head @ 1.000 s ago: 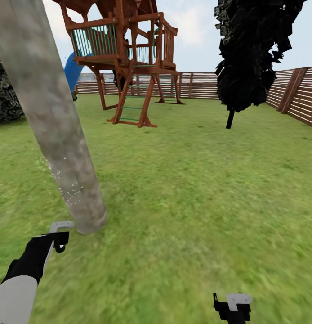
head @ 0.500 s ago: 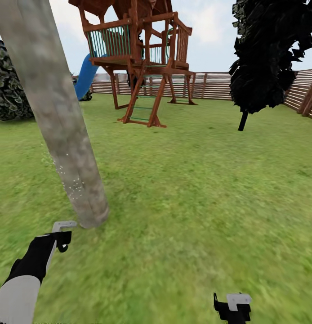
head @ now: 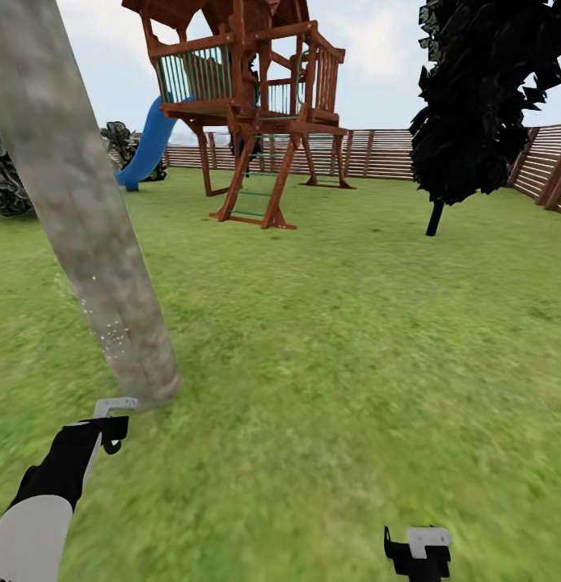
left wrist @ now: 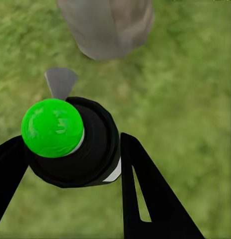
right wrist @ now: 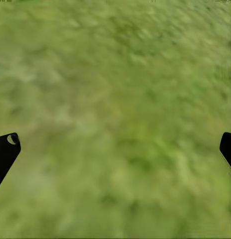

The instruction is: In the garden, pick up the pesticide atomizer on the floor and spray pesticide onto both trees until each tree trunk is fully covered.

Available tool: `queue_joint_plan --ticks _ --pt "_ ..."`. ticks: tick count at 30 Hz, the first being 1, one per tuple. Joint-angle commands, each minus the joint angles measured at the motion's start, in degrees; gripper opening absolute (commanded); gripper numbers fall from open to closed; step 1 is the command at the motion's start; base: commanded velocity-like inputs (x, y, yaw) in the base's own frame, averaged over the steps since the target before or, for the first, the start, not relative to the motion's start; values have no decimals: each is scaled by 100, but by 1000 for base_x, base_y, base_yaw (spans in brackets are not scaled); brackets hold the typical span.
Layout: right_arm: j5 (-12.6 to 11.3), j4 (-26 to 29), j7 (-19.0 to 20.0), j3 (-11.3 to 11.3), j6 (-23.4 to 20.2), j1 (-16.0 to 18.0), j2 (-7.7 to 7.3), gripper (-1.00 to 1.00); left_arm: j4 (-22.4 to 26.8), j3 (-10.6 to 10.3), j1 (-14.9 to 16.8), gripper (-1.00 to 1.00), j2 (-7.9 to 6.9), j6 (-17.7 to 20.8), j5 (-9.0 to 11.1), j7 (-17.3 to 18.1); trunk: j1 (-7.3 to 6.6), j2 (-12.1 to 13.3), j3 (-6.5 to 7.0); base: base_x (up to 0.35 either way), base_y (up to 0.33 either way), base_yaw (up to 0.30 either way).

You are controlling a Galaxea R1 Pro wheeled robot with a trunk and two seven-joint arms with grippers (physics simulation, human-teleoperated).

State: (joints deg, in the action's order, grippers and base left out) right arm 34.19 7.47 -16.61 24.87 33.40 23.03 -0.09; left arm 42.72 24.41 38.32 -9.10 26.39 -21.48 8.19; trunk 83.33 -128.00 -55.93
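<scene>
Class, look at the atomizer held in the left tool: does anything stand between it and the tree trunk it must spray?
Nothing visible does. The atomizer, clamped in the left tool, faces the trunk base across bare grass.

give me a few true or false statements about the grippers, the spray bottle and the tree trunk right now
1. The left gripper jaws are closed on the pesticide atomizer. True.
2. The atomizer lies on the grass. False: it is held off the lawn between the jaws.
3. The tree trunk stands just ahead of the left gripper. True.
4. The right gripper holds a second bottle. False: its jaws are spread wide with nothing but grass beyond them.
5. The trunk carries a patch of small white specks low down. True.
6. A brick wall rings the garden. False: it is a wooden slat fence.
</scene>
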Motion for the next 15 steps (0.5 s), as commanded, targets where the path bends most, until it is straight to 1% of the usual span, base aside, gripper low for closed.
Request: queue_joint_plan --ticks 1,4,9,12,15 --pt "0 0 0 0 0 0 0 100 -6 -6 0 -100 0 -1 1 -1 0 0 0 226 -200 232" --pt "0 0 0 0 -1 0 0 100 -66 -21 0 -100 25 -2 10 -2 0 0 0 239 -190 264" --pt "0 0 0 0 0 0 0 100 -146 -23 0 -100 23 -17 3 -2 0 0 0 261 -174 273" --pt "0 0 0 0 0 0 0 100 -237 -24 0 -100 37 -261 2 -2 0 0 0 290 -136 274" --pt "0 0 0 0 0 0 0 100 -260 -24 0 -100 49 -295 3 3 0 0 0 304 -105 274"
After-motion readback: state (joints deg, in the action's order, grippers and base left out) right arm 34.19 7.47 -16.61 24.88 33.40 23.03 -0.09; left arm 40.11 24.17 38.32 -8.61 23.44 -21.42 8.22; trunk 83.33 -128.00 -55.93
